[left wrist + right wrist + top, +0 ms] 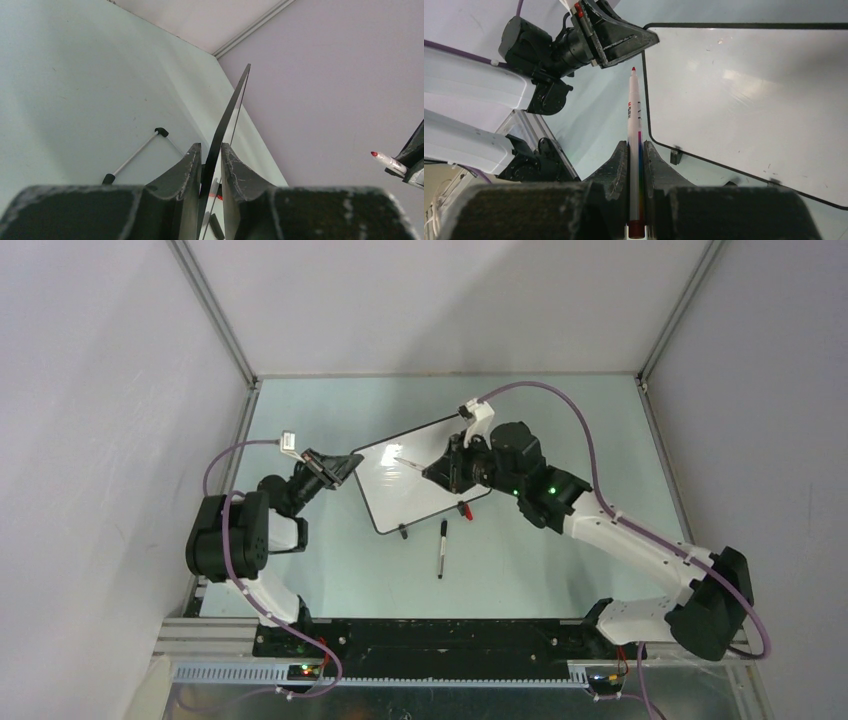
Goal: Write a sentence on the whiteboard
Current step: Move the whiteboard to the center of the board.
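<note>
Top external view: we see the whiteboard (410,502) mid-table, its long axis running left to right, with the right end farther from the bases. The left gripper (347,468) pinches its left edge. The right gripper (438,472) clamps a red marker (410,462) off the board's face, its tip pointing towards the left gripper.

Pale green table top (560,410) is spanning the enclosure. A plain grey-white wall at nine o'clock (100,390), a back wall (440,300) at twelve and a wall at three (770,390) are closing it in. Metal corner posts (212,310) are standing at eleven and one. Light is falling evenly.
</note>
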Available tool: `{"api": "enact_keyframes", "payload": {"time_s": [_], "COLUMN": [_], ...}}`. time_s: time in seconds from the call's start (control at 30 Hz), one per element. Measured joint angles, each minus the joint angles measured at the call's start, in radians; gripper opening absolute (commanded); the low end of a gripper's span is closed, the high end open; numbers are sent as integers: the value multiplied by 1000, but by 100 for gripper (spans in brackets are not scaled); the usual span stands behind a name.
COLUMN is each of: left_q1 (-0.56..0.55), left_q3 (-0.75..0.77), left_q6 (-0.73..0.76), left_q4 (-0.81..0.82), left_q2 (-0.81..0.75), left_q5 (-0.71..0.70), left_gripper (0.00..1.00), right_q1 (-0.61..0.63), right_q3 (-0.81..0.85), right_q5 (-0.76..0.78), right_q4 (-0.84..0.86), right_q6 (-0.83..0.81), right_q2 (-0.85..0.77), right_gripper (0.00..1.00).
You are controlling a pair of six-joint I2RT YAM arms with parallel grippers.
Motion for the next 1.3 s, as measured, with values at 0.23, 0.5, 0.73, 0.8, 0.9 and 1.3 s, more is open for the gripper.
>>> {"api": "enact_keyframes", "payload": {"time_s": [0.23,0.5,0.73,0.8,0.9,1.3], "left_q1": [-9,-12,-14,-14,-15,-15], "left_q3": [0,0,0,0,0,0], "left_q6": [2,3,2,2,2,12], "left_q4": [1,4,10,10,11,8], "left_q2": [-3,-3,-3,-3,-4,-6], "left_q5": [-2,0,7,7,8,9], "left_gripper": [22,11,7,7,8,24], "right_q1": [44,60,91,98,105,106], "right_q3": [102,106,121,138,149,152], "right_q5": [61,104,164,181,203,252], "right_q4": [-49,-73,-80,-84,-85,-97], "right_q6": [-23,-32,-58,-67,-77,-111], "right_q2": [92,137,157,167,169,182], "right_gripper": [0,0,0,0,0,0]}}
